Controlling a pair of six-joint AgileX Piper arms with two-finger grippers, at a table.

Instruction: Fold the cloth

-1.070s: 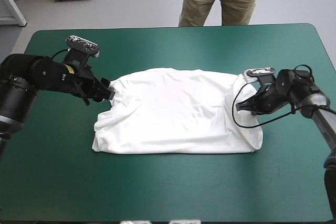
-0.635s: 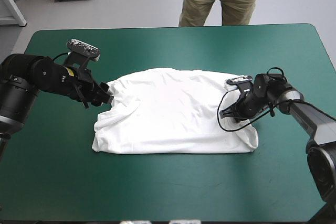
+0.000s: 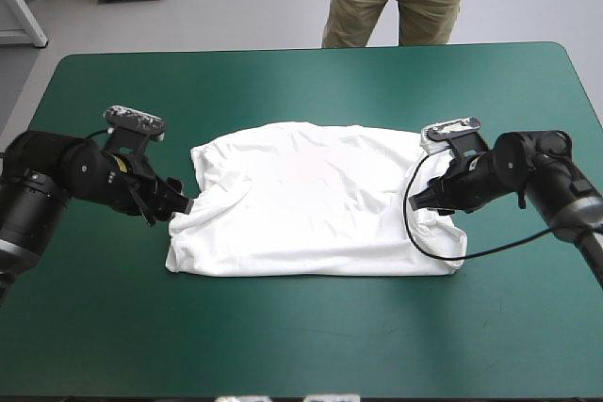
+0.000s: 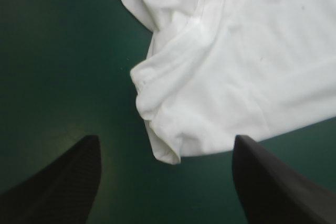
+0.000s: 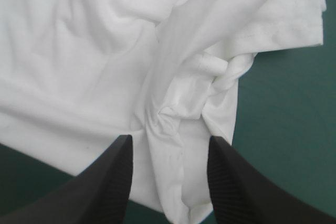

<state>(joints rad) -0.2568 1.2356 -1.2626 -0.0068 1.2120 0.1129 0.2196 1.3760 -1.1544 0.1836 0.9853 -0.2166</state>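
— What's over on your left?
— My left claw, two broad black fin-shaped fingers, stands wide apart with nothing in it. It hovers well above the bench and its smooth teal-green cover, right at the left edge of the white short-sleeved T-shirt. A rounded, hemmed corner of cloth lies ahead, below the fingertips.

— And the T-shirt itself?
— It is spread flat in the middle of the bench as a rough rectangle, long side running left to right. Soft wrinkles cross it, and its left part is rumpled into a loose rolled fold.

— The right side?
— My right claw is over the T-shirt's right end. Its fingers are parted and hover above a raised ridge of bunched cloth. A twisted, rope-like roll lies just ahead of them. The ridge lies below the empty gap, and the fingers are not pinched onto it.
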